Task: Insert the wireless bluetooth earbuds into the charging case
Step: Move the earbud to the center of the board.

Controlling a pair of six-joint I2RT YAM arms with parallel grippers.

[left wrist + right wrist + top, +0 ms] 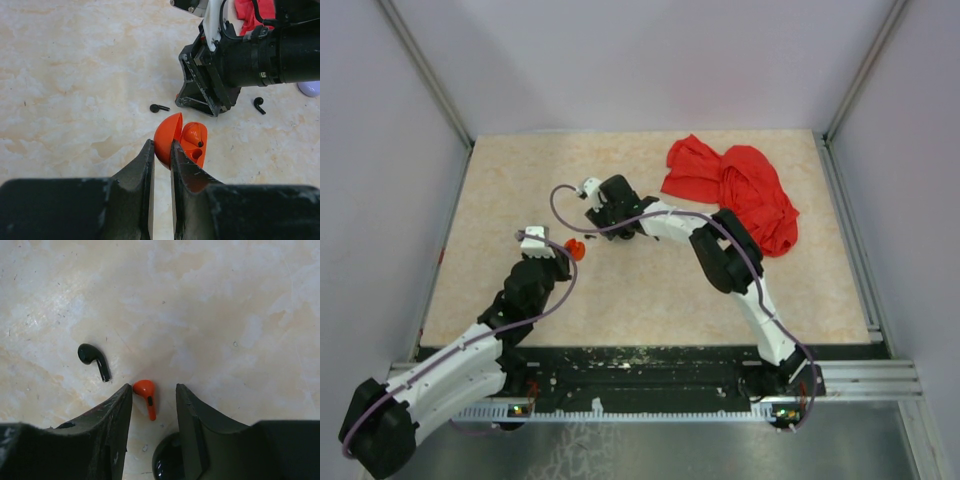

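Beige marbled table (650, 300), boxed in by plain pale walls, with metal posts at the far corners. Beyond and to the right of the right jaws, a crumpled red cloth (735, 190) on the table.

By count:
- **One charging case** (167, 136), orange and hinged open. Pinched by its lid between the left jaws, which press tight against it.
- **Two orange earbuds** (146, 395), one seated in the case, the other flat on the table in the gap of the right jaws. Those jaws parted, touching nothing.
- **Two black earbuds** (159, 107), both ahead of the left jaws. One just left of the right jaws, the second (259, 105) on their other side, seen from the left wrist and from above.

Hard to make out:
- **A glossy black round thing** (167, 465), mostly hidden under the right jaws and cut off by the frame.
- **A lavender shape** (311, 89), clipped at the edge, well right of the left jaws.
- **The case's wells**, partly hidden behind one left jaw.
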